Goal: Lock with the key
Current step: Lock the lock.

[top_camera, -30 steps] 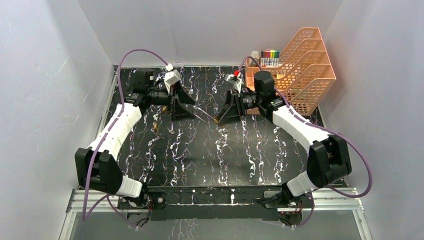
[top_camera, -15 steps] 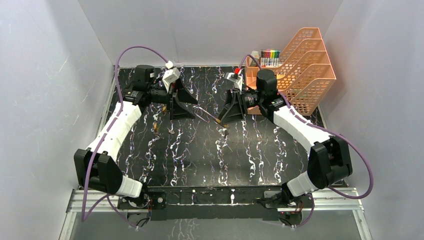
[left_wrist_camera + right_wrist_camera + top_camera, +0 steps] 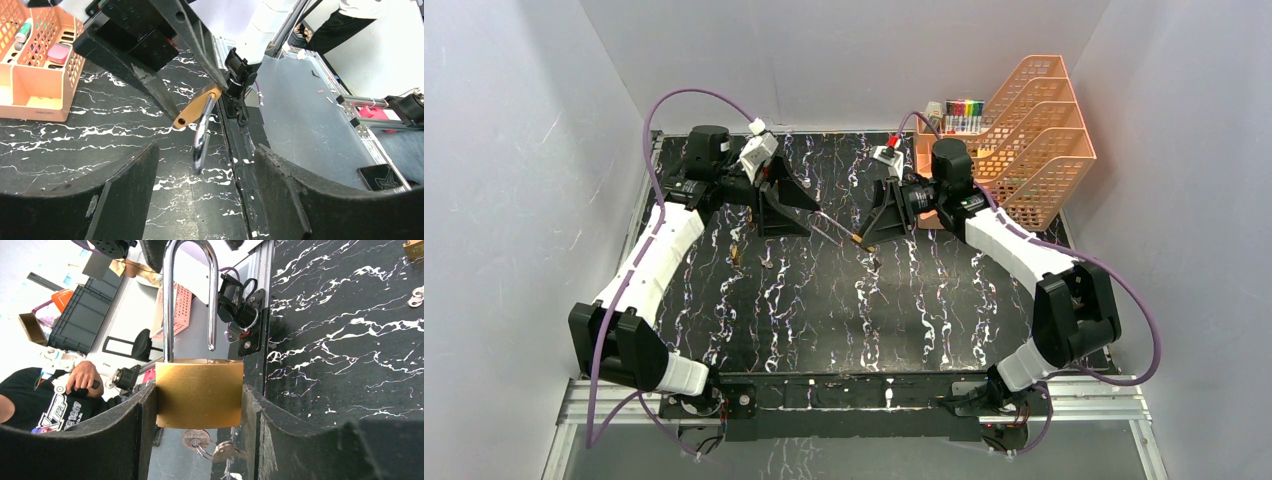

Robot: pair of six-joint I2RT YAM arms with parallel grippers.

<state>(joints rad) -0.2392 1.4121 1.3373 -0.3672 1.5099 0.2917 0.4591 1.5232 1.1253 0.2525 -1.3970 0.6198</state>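
R gripper (image 3: 199,390) was clamped on the brass padlock (image 3: 199,402), one finger on each side of the body, holding it off the table (image 3: 824,300) near mid-back. The shackle (image 3: 172,300) was up and unlatched, w/ its free leg out of the body. It pointed at the L gripper (image 3: 205,150), whose jaws were spread wide and gripped nothing. In the L wrist view the shackle's loop end sat in the gap btw. the L fingers (image 3: 125,185); couldn't tell if it touched them. The key (image 3: 192,438) was in the keyhole at the body's far end from the L gripper, w/ its ring (image 3: 220,450) hanging. The orange file rack (image 3: 1034,140) stood just behind the R arm.
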